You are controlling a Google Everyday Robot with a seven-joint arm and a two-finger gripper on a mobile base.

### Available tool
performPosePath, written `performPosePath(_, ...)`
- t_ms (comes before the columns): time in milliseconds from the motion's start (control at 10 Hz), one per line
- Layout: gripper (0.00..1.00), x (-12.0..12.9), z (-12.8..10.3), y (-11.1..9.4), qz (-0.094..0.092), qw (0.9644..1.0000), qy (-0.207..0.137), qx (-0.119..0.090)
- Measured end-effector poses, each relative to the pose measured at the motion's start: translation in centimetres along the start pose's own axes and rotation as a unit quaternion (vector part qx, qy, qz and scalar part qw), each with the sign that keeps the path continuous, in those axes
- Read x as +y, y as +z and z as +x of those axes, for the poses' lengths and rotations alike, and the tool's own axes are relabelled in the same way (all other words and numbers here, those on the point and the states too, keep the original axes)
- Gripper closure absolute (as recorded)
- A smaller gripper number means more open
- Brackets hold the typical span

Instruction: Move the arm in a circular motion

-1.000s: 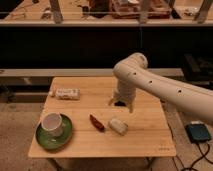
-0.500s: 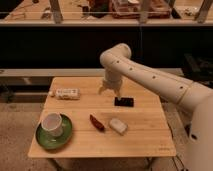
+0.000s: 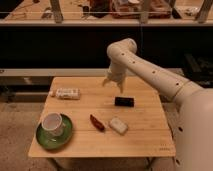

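Gripper (image 3: 113, 85) on arm (image 3: 150, 72), parted, empty, above table (image 3: 145, 135)

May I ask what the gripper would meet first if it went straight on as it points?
Probably bare table, since the gripper points down above it; the black object lies close by, and depth is unclear.

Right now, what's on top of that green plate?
A white cup sits on the green plate; the plate beneath it is covered. The arm, its jaws over the far side of the table, is nowhere near.
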Motion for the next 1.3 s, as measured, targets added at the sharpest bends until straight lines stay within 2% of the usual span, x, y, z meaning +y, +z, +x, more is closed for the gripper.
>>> performPosePath(200, 0.33, 2.6, -0.9, -0.6, -0.001, 0.9998, 0.018, 0.0)
performPosePath(400, 0.33, 5.2, -4.4, -1.3, -0.008, 0.9995, 0.031, -0.001)
performPosePath(600, 0.33, 6.6, -8.1, -1.7, -0.013, 0.9995, 0.028, -0.002)
performPosePath(700, 0.33, 6.2, -10.5, -1.8, -0.012, 0.9997, 0.023, -0.004)
performPosePath(800, 0.33, 5.9, -11.8, -1.9, -0.012, 0.9997, 0.021, -0.004)
performPosePath(1000, 0.33, 4.5, -13.2, -1.9, -0.011, 0.9999, 0.009, -0.007)
performPosePath(1200, 0.33, 3.4, -12.5, -1.7, -0.008, 0.9999, -0.002, -0.011)
performPosePath(1300, 0.33, 2.0, -11.3, -1.3, -0.003, 0.9999, -0.008, -0.012)
